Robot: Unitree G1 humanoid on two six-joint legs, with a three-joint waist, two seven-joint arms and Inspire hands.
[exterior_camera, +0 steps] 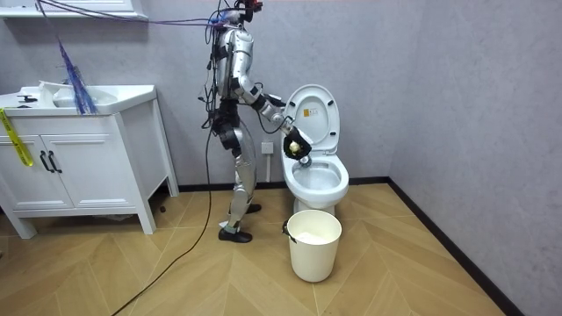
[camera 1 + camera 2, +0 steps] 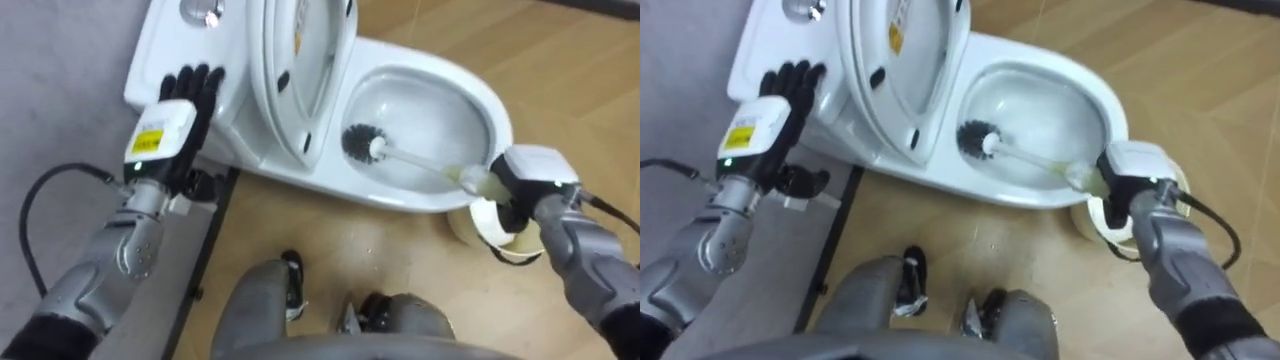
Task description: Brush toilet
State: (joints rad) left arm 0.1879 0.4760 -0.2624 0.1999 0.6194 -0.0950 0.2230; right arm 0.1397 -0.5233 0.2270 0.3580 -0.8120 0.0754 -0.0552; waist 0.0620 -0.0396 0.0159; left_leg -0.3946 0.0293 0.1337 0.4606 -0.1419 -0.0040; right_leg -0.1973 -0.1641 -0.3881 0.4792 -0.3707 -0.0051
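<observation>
Operator: Left robot hand [image 2: 178,110] lies farther back. Its fingers are straight and rest against the toilet's tank [image 2: 160,55], beside the raised lid [image 2: 300,70]. It grasps nothing.

Checker: How many toilets and brushes do we count?

Operator: One toilet [image 2: 495,105] and one toilet brush [image 2: 415,162]. We find the brush's dark bristle head inside the bowl, toward the lid end. Its white handle slopes up across the bowl to the front rim.

Checker: What do we record as holding it?

Operator: Right robot hand [image 2: 532,178], clenched round the handle's end just outside the rim.

Checker: What else do we list?

Operator: One white bucket [image 1: 314,246] on the wood floor [image 1: 395,263], just in front of the bowl and below the right robot hand. One vanity cabinet [image 1: 79,167] stands well apart, at the room view's left. We see the robot standing beside the toilet, on that same side.
</observation>
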